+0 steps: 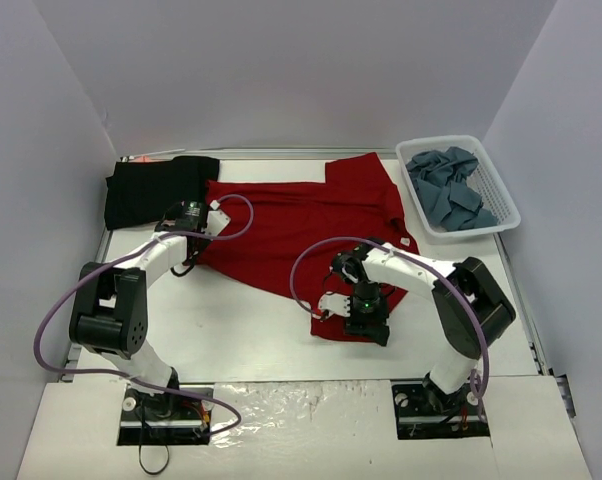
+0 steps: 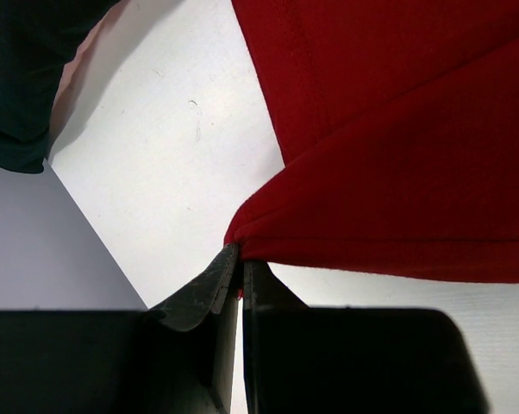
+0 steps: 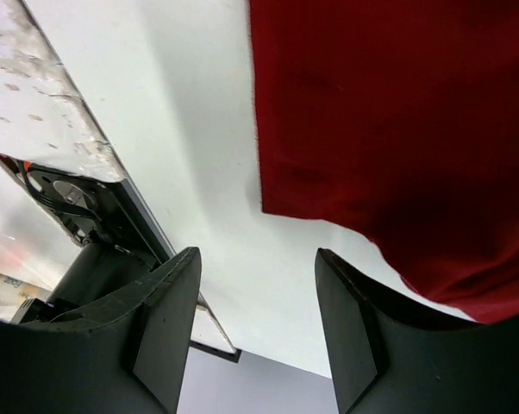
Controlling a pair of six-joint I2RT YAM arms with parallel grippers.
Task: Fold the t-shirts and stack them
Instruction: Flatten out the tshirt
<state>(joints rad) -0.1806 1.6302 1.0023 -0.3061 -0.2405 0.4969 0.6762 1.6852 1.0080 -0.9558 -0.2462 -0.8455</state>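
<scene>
A dark red t-shirt (image 1: 311,225) lies spread across the middle of the table. My left gripper (image 1: 193,240) is shut on its left corner; the left wrist view shows the pinched red cloth (image 2: 380,172) bunched at the closed fingertips (image 2: 240,259). My right gripper (image 1: 333,303) is open and empty, low over the shirt's near corner; the red cloth (image 3: 397,129) lies just beyond its fingers (image 3: 165,302). A folded black t-shirt (image 1: 156,188) lies at the back left. Slate blue-grey shirts (image 1: 451,185) are crumpled in the basket.
A white plastic lattice basket (image 1: 506,205) stands at the back right. White walls close in the table on the left, back and right. The table's near edge and my right arm's base show in the right wrist view (image 3: 61,190).
</scene>
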